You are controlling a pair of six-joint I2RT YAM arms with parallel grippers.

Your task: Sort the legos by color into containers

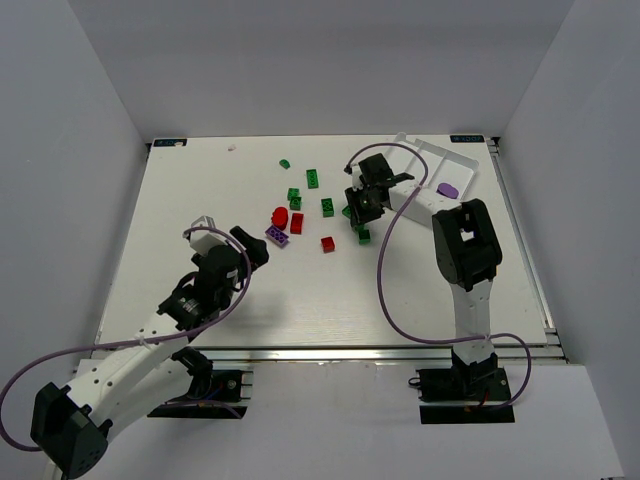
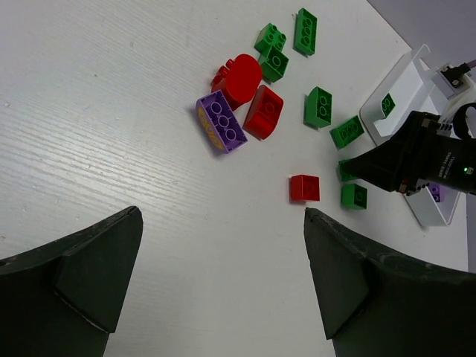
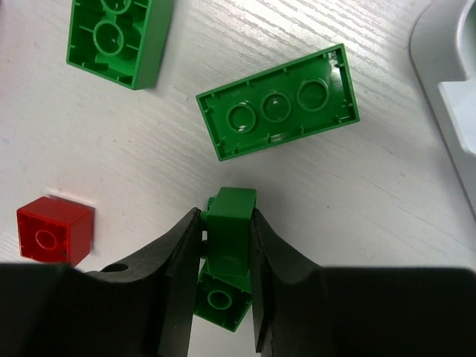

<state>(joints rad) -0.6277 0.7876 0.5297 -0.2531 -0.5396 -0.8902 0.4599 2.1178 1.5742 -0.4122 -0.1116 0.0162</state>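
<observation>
Green small brick (image 3: 230, 216) is pinched between the fingers of the right hand (image 3: 226, 220), just left of the white tray (image 1: 462, 158). Cannot tell whether it is clear of the counter (image 1: 190, 200). A second small green brick (image 3: 219, 299) lies under the hand. A long green brick (image 3: 277, 100) lies beside it, underside up. One purple piece (image 1: 448, 189) sits inside the tray. Farther left of the tray lie a red square brick (image 1: 328, 244), a round red piece (image 1: 281, 216) and a purple brick (image 1: 277, 236). The left hand (image 2: 223, 275), farthest from the tray, is spread wide and holds nothing.
</observation>
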